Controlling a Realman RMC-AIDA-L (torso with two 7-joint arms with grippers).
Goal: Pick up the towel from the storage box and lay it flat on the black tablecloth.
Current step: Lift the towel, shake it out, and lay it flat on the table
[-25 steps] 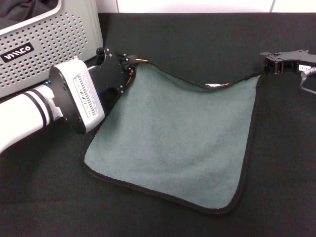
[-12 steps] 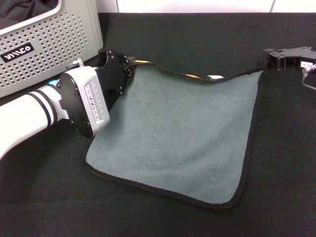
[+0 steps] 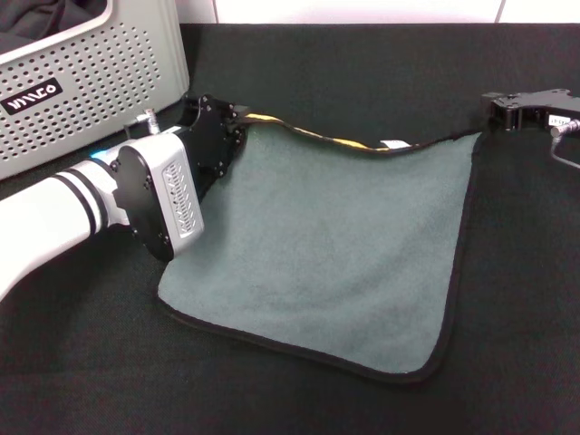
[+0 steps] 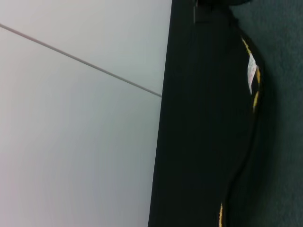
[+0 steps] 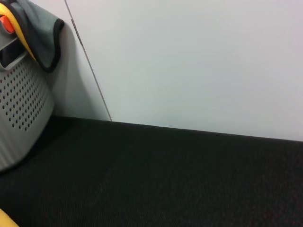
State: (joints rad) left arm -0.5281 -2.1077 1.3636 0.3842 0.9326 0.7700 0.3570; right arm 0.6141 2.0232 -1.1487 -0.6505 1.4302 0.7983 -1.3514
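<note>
Now spread grey-green side up: towel (image 3: 335, 245) on black tablecloth (image 3: 362, 72), beside storage box (image 3: 91, 82). Left claw (image 3: 237, 122) at one far corner, right claw (image 3: 494, 111) just off the other. Cannot tell either claw's opening.

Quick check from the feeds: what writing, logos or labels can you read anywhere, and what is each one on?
White logo on the black patch of the storage box: stylised letters, about "MIIGO"; exact spelling unclear.
Small white label on the towel, at its far edge: print too small to read in the head and left wrist views.
Silver plate on the left claw wrist: only ribbed markings, no readable text.
Nothing legible elsewhere.
</note>
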